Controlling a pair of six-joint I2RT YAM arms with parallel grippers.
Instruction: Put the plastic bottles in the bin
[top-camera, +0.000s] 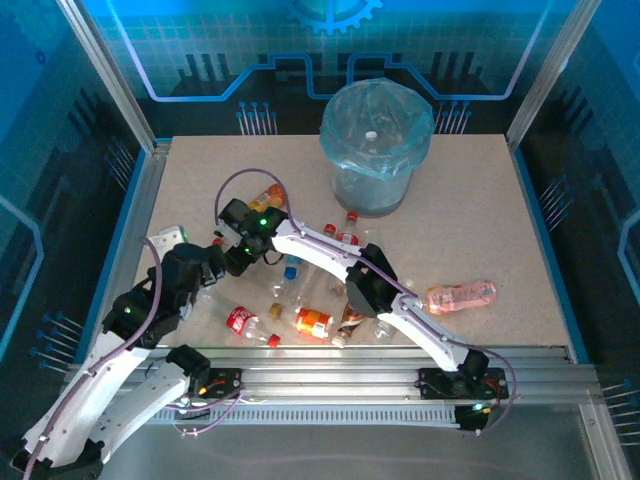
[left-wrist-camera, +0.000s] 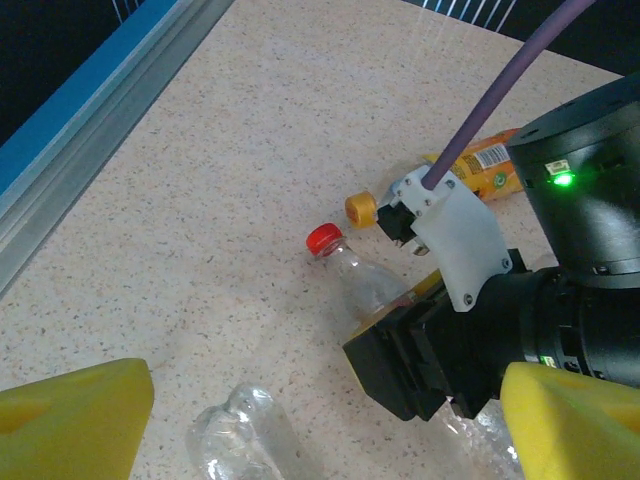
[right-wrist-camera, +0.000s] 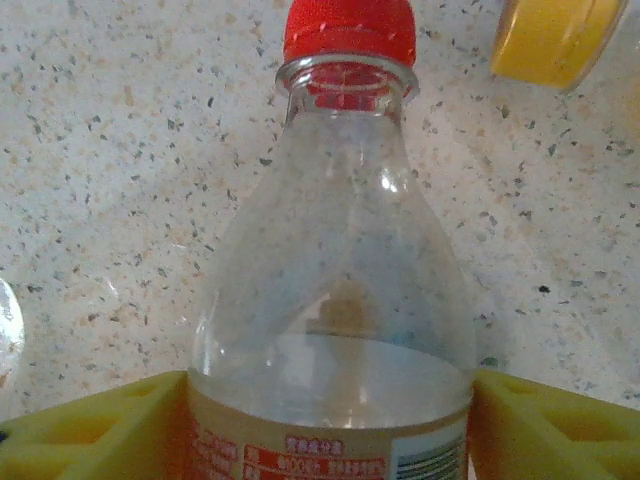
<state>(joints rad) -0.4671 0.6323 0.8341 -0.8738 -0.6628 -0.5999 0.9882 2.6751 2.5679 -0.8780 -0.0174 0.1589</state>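
Both arms reach toward the frame's centre-left; left fingers (left-wrist-camera: 70, 415) gape wide, right fingers (right-wrist-camera: 90, 430) pinch a red-capped bottle (right-wrist-camera: 330, 300).

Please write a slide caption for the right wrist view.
Red-capped plastic bottle on the speckled table, flanked by the yellow fingers of the right gripper.

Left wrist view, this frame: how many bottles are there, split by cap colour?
red-capped bottle: 1
orange-capped bottle: 1
crumpled clear bottle, cap out of view: 2
Total: 4
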